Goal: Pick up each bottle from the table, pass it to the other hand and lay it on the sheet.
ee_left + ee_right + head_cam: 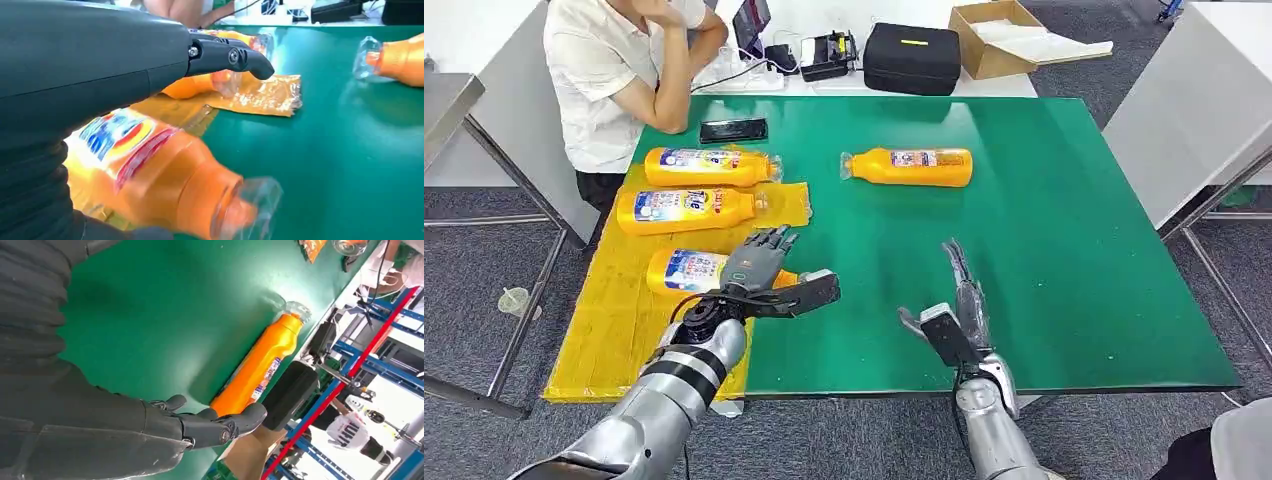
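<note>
Left hand (pixel 759 268) hovers with fingers spread and empty over the nearest orange detergent bottle (pixel 686 270), one of three lying on the yellow sheet (pixel 614 320) at the green table's (pixel 1074 260) nine o'clock. Right hand (pixel 959 300), fingers straight and holding nothing, points toward twelve o'clock, where a fourth bottle (pixel 911 166) lies on bare green. A seated person (pixel 624 80) leans at eleven o'clock.

three bottles (pixel 694 205) on sheet (pixel 614 320) at left, fourth bottle (pixel 909 167) right on table (pixel 1064 250)
</note>
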Controlling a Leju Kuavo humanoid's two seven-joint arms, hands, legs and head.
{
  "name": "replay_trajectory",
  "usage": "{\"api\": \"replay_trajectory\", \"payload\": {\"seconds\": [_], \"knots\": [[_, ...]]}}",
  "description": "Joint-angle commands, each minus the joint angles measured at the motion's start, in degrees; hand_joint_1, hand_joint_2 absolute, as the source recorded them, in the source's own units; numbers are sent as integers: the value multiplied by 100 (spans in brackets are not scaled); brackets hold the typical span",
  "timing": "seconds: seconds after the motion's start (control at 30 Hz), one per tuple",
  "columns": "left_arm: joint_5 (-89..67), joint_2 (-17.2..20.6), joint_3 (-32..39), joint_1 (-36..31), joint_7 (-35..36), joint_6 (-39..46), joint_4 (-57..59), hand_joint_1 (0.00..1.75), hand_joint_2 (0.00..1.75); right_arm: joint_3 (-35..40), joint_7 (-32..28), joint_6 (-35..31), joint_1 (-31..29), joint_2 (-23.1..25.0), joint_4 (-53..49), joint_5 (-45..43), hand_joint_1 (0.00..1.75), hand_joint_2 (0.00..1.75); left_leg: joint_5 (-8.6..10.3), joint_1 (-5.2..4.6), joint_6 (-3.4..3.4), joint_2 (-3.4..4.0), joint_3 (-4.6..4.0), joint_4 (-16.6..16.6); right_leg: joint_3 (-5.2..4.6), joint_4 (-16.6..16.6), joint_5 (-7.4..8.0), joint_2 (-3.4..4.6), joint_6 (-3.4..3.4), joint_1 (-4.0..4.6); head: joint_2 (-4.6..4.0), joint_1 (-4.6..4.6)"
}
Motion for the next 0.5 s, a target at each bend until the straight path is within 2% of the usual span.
{"api": "replay_trajectory", "payload": {"seconds": [0.03,0.07,0.1,0.17,0.2,0.27,0.5], "knots": [[1343,-15,-742,479,-508,-98,-753,0,175,36,-11,-207,108,-95,-36,28,0,175,-8,1,0,5,17,-1,18,-4,-7,-2,-15,4,0,0],[1777,-15,-845,676,-634,-231,-1093,0,175,53,-11,-283,177,-99,-161,76,0,175,-27,4,0,15,44,9,47,2,-23,0,-32,11,0,0],[2490,-15,-915,969,-875,-464,-1573,0,175,90,-11,-533,278,-115,-368,247,0,175,-10,0,0,3,17,-1,19,-3,-10,-4,-16,3,0,0],[3509,-12,-1034,1537,-1149,-836,-2462,0,175,93,75,-888,454,-148,-765,580,0,175,-17,-1,1,8,25,0,26,-3,-15,-1,-19,3,0,0],[4050,-6,-1109,1967,-1180,-1094,-3121,0,175,91,257,-1130,593,-199,-1072,919,0,175,-13,-2,1,9,19,-1,19,-3,-11,1,-15,1,0,0],[4597,64,-1260,2366,-1199,-1293,-3659,0,175,93,489,-1276,739,-303,-1365,1308,0,175,-22,-4,1,14,26,-1,25,-2,-18,5,-19,0,0,0],[4680,119,-1295,2300,-1169,-1284,-3614,0,175,70,491,-1261,712,-286,-1291,1297,0,175,-15,-1,-2,14,2,-3,-1,-3,-9,6,-17,2,0,-7]]}}
